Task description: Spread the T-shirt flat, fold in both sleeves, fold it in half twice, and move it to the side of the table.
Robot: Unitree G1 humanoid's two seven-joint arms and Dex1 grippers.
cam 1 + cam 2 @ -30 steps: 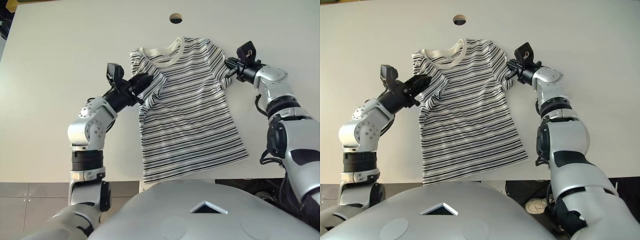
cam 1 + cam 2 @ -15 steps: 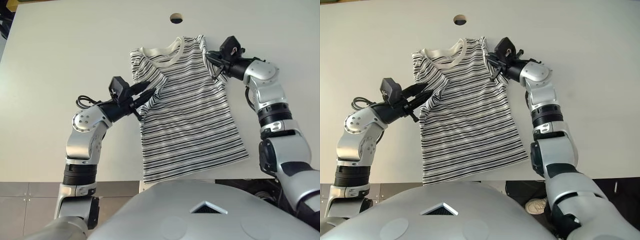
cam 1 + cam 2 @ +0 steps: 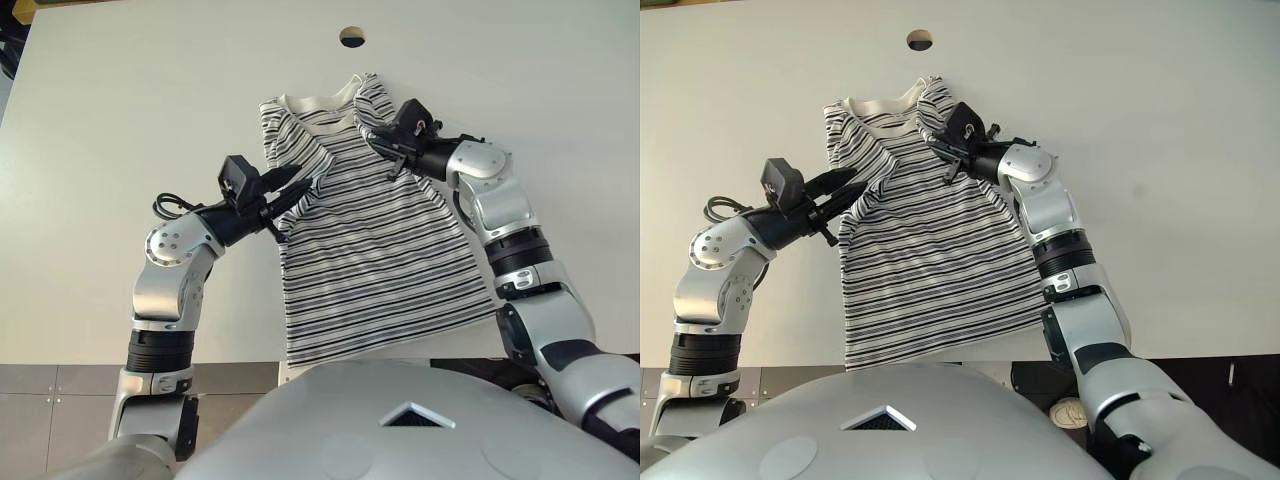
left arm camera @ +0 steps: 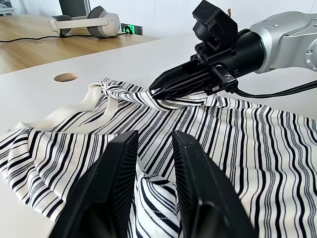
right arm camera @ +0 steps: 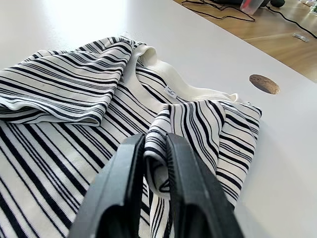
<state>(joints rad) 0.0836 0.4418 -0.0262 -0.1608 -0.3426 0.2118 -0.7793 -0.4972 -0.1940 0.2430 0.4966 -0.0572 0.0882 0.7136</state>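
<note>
Lying on the white counter (image 3: 110, 130), the striped T-shirt (image 3: 385, 260) has its cream collar (image 3: 318, 101) pointing away from the robot and its hem (image 3: 390, 335) reaching the counter's near edge, slightly askew so that the body slants toward the robot's right. A round hole (image 3: 352, 37) in the counter sits just beyond the collar. The right claw (image 3: 380, 141) hangs low over the upper chest of the shirt, just beside the collar, with its two fingers pressed nearly together on a pinch of the right sleeve (image 3: 372, 105); that sleeve is drawn inward from the shoulder and doubled over the chest (the right wrist view shows the striped cloth bunched in the narrow slot between the dark fingers). On the other side, the left sleeve (image 3: 297, 155) lies folded in over the shirt's front in a rumpled flap. The left claw (image 3: 300, 181) hovers at that flap's edge, pointing across the shirt toward the right claw, its fingers parted by a small gap and gripping nothing; the wrist view looks down through that gap at a raised wrinkle of striped cloth beneath. The two claws are near each other but apart, with the upper chest of the shirt between them.
</note>
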